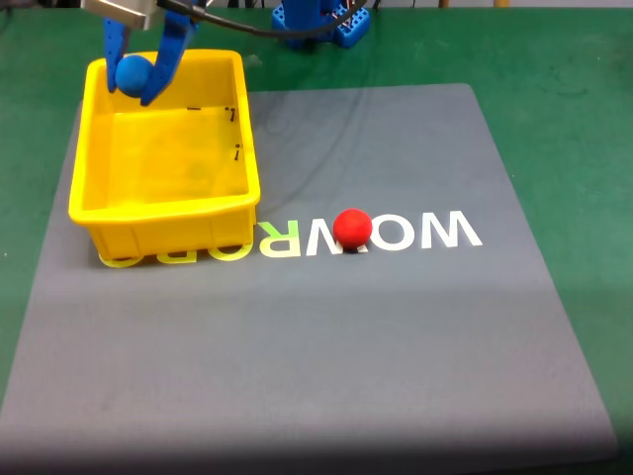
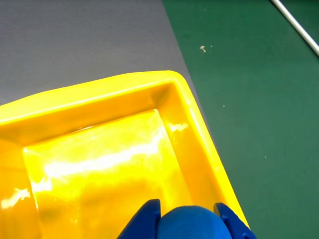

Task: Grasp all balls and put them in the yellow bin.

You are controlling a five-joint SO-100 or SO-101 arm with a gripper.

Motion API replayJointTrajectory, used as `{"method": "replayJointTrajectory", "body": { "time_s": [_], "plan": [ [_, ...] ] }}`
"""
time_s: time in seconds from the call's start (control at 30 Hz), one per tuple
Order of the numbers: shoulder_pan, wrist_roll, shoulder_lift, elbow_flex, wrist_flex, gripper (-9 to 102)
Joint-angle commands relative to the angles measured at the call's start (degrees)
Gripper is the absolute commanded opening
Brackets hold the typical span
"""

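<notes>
Blue ball (image 1: pixel 132 72) sits up high between the two blue fingers of the gripper (image 1: pixel 134 89), over the far left corner of the yellow bin (image 1: pixel 242 129) in the fixed view. The fingers press on it from both sides, so the pincer is closed around the ball, only as wide as the ball itself. In the wrist view the blue ball (image 2: pixel 192 224) shows at the bottom edge, with a blue finger (image 2: pixel 144 221) on each side of it, and the shiny floor of the yellow bin (image 2: pixel 199 129) lies below it.

The bin has small black marks on its inner wall. It stands at the far left of a gray mat (image 1: pixel 396 346).

The red ball (image 1: pixel 352 228) lies on the mat, well apart from the bin, to its right in the fixed view. It rests on big white letters (image 1: pixel 435 231) printed on the mat. The bin's near wall covers the left end of those letters.

Around the mat is a green table (image 1: pixel 574 89). A blue base (image 1: pixel 316 22) stands at the far edge, with a dark cable (image 1: pixel 252 30) running to it.
</notes>
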Motion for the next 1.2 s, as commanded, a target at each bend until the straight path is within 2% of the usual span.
{"method": "replayJointTrajectory", "body": {
  "time_s": [0.0,0.1,0.23,0.6,0.93,1.17],
  "plan": [
    [0.53,-0.62,4.31,0.09,-0.09,5],
    [0.35,-0.53,4.66,0.53,-0.09,28],
    [-0.26,-0.09,4.66,0.53,-0.44,41],
    [-3.60,-0.88,5.01,-0.18,-1.93,43],
    [-20.13,3.52,7.21,-1.93,-2.72,41],
    [-28.30,6.68,1.58,-2.64,-2.72,40]
  ]
}}
